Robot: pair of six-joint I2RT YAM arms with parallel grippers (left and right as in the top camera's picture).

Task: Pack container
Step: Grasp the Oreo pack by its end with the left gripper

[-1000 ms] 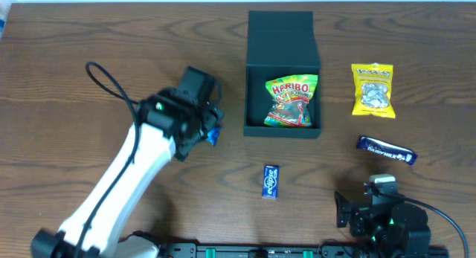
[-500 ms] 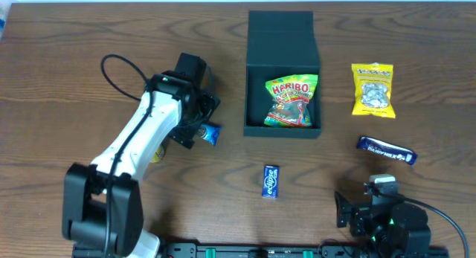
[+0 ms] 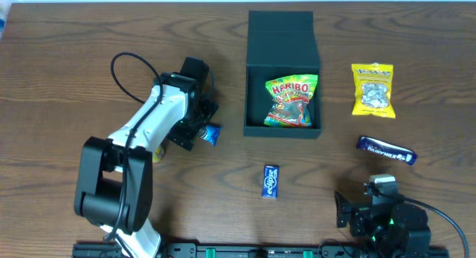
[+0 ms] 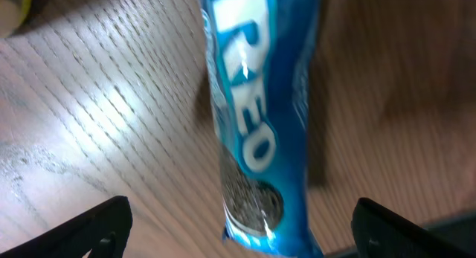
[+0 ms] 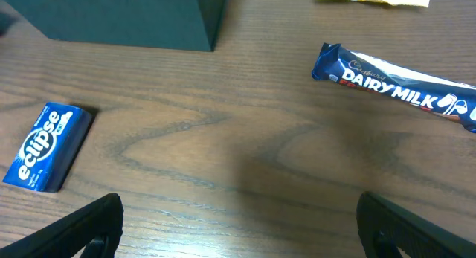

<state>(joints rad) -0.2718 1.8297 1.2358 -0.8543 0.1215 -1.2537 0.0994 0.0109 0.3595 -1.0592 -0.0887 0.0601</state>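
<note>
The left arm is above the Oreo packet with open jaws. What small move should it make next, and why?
Probably lower the left gripper a little and close on the Oreo packet. Its jaws stand open on either side of the packet, which lies on the table ungripped; the container holds only a Haribo bag.

The table (image 3: 74,50) is showing brown wood grain with a soft sheen. The container (image 3: 282,42) is looking matte and dark, a glossy plastic Haribo bag (image 3: 291,102) shining inside it. Left of the container, the Oreo packet (image 4: 256,124) is gleaming as smooth blue film.
</note>
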